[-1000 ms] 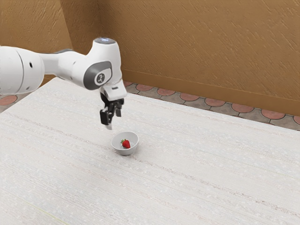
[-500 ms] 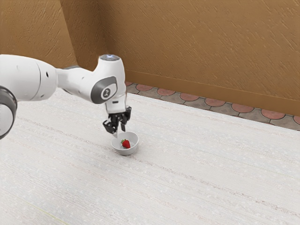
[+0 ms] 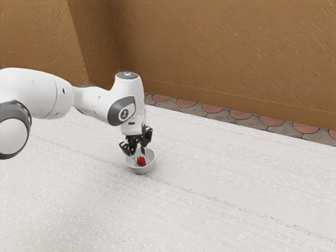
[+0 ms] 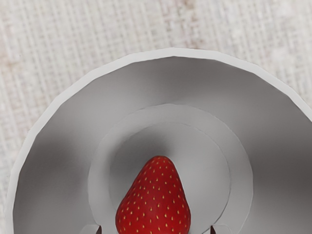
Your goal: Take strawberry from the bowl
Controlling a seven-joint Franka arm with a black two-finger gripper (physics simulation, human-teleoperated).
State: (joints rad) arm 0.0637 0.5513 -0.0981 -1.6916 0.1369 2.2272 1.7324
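My gripper (image 3: 139,155) points down into the bowl from above in the exterior view, its fingers open and apart over the strawberry. The red strawberry (image 3: 142,161) lies inside the small white bowl (image 3: 140,170). From the wrist view, the gripper (image 4: 156,229) has one fingertip at each side of the strawberry (image 4: 155,202), with a gap on both sides. Grey inner walls of the bowl (image 4: 173,80) surround the fruit, whose lower part is cut off by the view's edge.
A whitish, streaked table top (image 3: 220,178) carries the bowl. Behind its far edge run a strip of reddish floor tiles (image 3: 241,114) and a brown wall (image 3: 226,52).
My hand has come down and toward the exterior view's right, from above and beside the bowl to its inside. Bowl and strawberry have stayed where they were.
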